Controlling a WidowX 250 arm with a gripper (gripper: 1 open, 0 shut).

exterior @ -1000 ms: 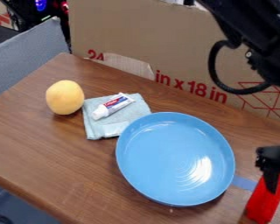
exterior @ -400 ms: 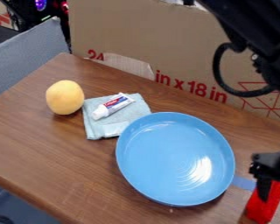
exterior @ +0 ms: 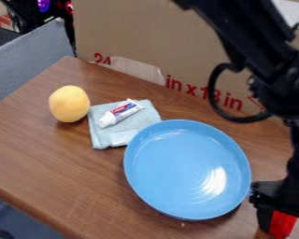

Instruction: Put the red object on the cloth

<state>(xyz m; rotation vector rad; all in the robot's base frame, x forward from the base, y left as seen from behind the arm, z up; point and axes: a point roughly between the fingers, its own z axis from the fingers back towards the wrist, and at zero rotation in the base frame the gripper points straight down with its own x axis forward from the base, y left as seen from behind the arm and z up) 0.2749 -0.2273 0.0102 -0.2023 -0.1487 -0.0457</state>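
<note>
Down in the bottom right corner, the claw (exterior: pixel 279 200) hangs over the near right end of the desk (exterior: pixel 40 140), its black jaws spread wide and pointing steeply downward. Directly under them the red object (exterior: pixel 283 223) shows as a bright red patch at the picture's edge; the jaws seem to stand on either side of its upper end, though the dark claw covers so much that contact cannot be judged, and nothing shows the bar lifted. The black arm (exterior: pixel 246 51) rises from the claw and sweeps up across the right side of the view, a looped cable hanging from it in front of the cardboard box (exterior: pixel 134 37) that stands along the desk's far edge. Just left of the claw lies the big round blue plate (exterior: pixel 187 168), its right rim close to the jaws. Beyond the plate's upper left rim, and touching or slightly tucked under it, lies the cloth (exterior: pixel 112 131), a small pale blue-green folded square, well apart from the red object with the plate between them. A white toothpaste tube (exterior: pixel 127 114) with a red and blue label rests diagonally on the cloth. Just left of the cloth sits a round orange fruit (exterior: pixel 68 103) on the bare brown wood.
</note>
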